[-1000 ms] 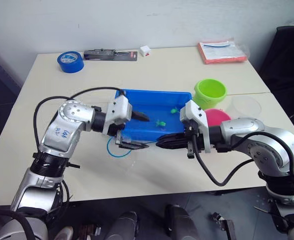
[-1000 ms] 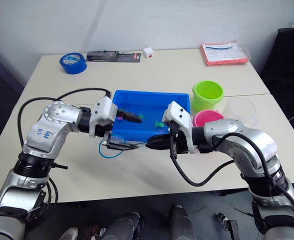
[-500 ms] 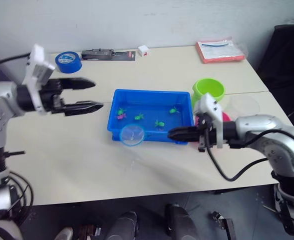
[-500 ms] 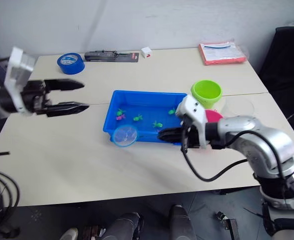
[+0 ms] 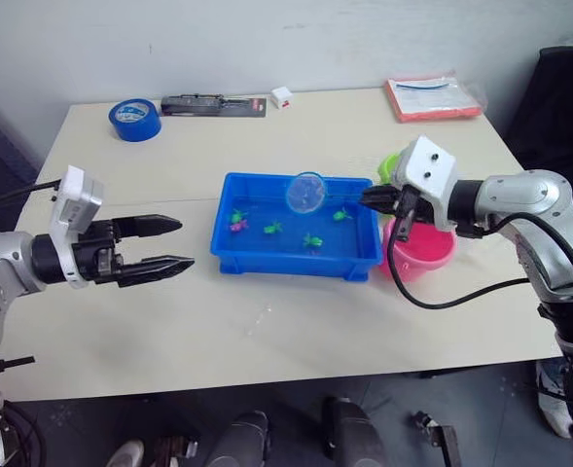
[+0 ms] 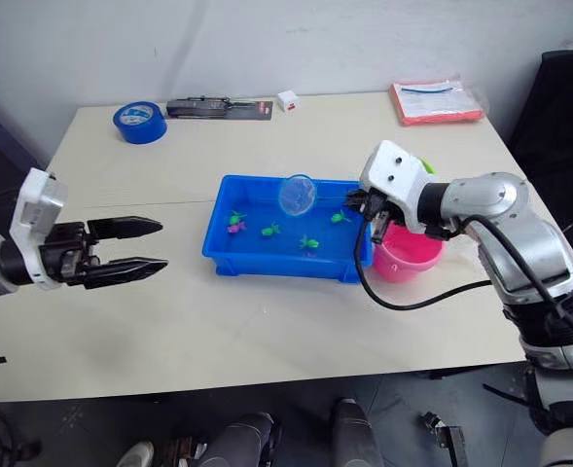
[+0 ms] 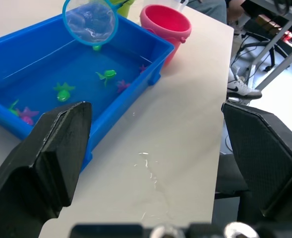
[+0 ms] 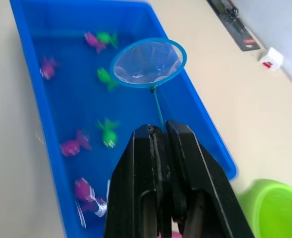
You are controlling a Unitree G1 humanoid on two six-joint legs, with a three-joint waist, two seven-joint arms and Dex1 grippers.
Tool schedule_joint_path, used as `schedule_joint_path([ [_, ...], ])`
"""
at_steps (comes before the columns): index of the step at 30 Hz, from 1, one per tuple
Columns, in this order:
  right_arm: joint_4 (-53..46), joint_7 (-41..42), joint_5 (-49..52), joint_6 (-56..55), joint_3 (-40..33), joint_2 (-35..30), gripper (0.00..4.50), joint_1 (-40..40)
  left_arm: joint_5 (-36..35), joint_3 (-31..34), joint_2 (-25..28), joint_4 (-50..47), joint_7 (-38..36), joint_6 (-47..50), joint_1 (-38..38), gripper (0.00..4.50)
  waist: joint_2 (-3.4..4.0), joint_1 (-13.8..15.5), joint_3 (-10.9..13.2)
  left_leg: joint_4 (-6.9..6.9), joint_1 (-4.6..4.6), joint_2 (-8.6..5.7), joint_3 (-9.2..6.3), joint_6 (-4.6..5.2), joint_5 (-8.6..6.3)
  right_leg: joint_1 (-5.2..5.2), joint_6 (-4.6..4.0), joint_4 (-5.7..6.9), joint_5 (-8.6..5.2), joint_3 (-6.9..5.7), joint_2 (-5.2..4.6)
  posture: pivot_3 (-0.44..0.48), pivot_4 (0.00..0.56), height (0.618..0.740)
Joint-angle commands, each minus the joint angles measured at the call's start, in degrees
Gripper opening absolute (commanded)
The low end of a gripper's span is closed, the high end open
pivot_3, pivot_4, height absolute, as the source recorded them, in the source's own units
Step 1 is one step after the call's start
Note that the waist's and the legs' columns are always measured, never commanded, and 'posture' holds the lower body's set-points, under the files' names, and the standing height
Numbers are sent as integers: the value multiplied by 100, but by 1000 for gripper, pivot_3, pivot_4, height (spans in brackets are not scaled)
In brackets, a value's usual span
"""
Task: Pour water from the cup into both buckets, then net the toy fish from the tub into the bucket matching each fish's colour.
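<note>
Pale tabletop (image 5: 267, 331), wide and bare along the near edge and on the robot's left side. Blue tub (image 5: 297, 227) sits near the middle, its right end just beside the pink bucket (image 5: 420, 255); green bucket (image 5: 391, 165) shows behind the right gripper (image 5: 372, 197). Far edge holds a blue tape roll (image 5: 135, 119), a dark packaged tool (image 5: 214, 105), a small white block (image 5: 283, 97) and a red-edged packet (image 5: 432, 99) — all well apart from the tub.

Right gripper: fingers pressed together on the thin handle of the net (image 5: 306, 193). Hoop hangs raised over the tub's far rim, mesh tilted; no fish lies in it. Toy fish (image 8: 107, 132) — green and magenta — lie scattered in the tub's water.

Left gripper (image 5: 174, 244): fingers spread, nothing between them, hovering over bare table well left of the tub.

Against half a second ago: the net has come up from the tub's near rim to above the far rim, and the right gripper has lifted from the near right corner toward the buckets. Left gripper has moved nearer, fingers spread as before. A second ago both grippers met at the tub's near wall.
</note>
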Motion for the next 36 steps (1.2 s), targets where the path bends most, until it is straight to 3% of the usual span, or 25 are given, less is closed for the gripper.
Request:
schedule_joint_path([
  [1,92,454,-596,-919,17,-422,794,-48,-224,184,-61,-329,200,-26,105,4500,2,-12,1,-2,0,0,0,0,0,-1,0,0,0,0,0,0,150,740],
  [11,733,1239,-1757,-2989,399,-608,794,-204,-299,-104,-208,-353,431,-155,21,4500,5,-75,3,-3,5,6,7,-1,0,-2,0,-1,0,5,6,0,150,740],
  [25,1953,1029,-3283,-5271,906,-261,794,-798,-492,-107,-213,-516,678,-157,20,4500,7,-85,4,-4,5,5,7,-2,0,-2,-1,1,0,4,8,0,150,740],
  [30,2205,1485,-3125,-5795,980,-294,794,-938,-558,-117,-206,-543,774,-171,16,4500,7,-80,4,-4,5,7,7,-3,0,-3,-1,2,0,5,12,0,150,740],
  [36,1977,2271,-2501,-5534,926,-302,794,-852,-590,-88,-215,-612,874,-196,69,4500,7,-80,4,-2,6,7,7,-3,0,-1,-1,2,0,5,12,0,150,740],
])
